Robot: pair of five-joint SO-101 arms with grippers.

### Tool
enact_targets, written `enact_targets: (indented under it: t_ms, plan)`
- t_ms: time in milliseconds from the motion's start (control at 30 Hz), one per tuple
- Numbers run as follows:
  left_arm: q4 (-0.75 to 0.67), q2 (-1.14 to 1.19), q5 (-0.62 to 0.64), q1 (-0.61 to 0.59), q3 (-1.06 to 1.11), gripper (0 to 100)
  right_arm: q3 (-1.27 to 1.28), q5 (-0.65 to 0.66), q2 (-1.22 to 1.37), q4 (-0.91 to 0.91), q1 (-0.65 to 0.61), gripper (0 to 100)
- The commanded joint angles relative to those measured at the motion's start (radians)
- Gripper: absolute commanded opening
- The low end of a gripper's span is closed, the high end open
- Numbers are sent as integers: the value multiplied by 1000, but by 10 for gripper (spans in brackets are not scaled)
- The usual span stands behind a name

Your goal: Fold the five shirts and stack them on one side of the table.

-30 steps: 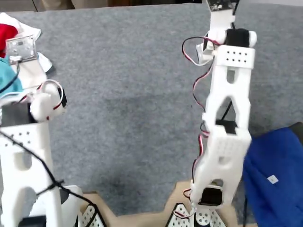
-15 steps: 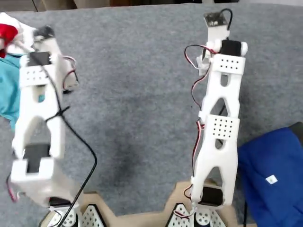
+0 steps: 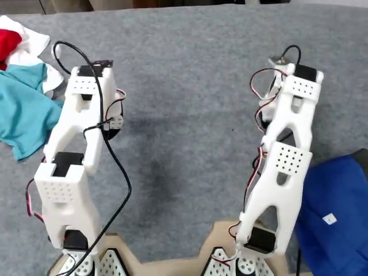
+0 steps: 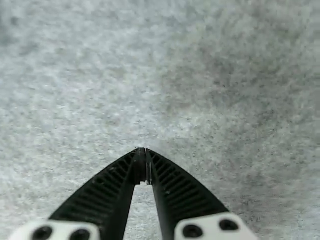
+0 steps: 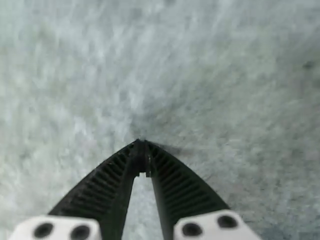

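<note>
A teal shirt [image 3: 23,115] lies crumpled at the table's left edge, with a white shirt [image 3: 34,49] and a red shirt [image 3: 8,41] bunched behind it. A blue shirt [image 3: 336,215] lies at the right front edge. My left arm [image 3: 77,138] stands just right of the teal shirt; its gripper [image 4: 141,152] is shut, empty, over bare grey carpet. My right arm [image 3: 287,155] stands left of the blue shirt; its gripper [image 5: 141,145] is shut and empty too, over carpet.
A grey carpet [image 3: 178,103] covers the table. Both arm bases sit on a wooden board [image 3: 172,261] at the front edge. Open carpet stretches between the two arms and toward the back.
The left arm has swung from the far left toward the middle, leaving the shirt pile. The right arm has pulled back from the far edge and shifted right.
</note>
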Motion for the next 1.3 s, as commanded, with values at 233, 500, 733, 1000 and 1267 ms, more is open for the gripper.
enact_targets:
  t_ms: [233, 500, 733, 1000, 1267]
  plan:
    - [-95, -7, -5, 48, 259, 19, 326, 163, -223, 21, 53, 5]
    - [-98, -18, -3, 41, 293, 19, 443, 270, -300, 21, 183, 5]
    - [-138, -56, 89, 11, 71, 19, 401, 354, -487, 17, 111, 5]
    - [-454, -38, 92, 8, 5, 19, 194, 351, -489, -222, -19, 5]
    - [-651, 171, 132, -37, -14, 19, 191, 209, -183, -701, -33, 5]
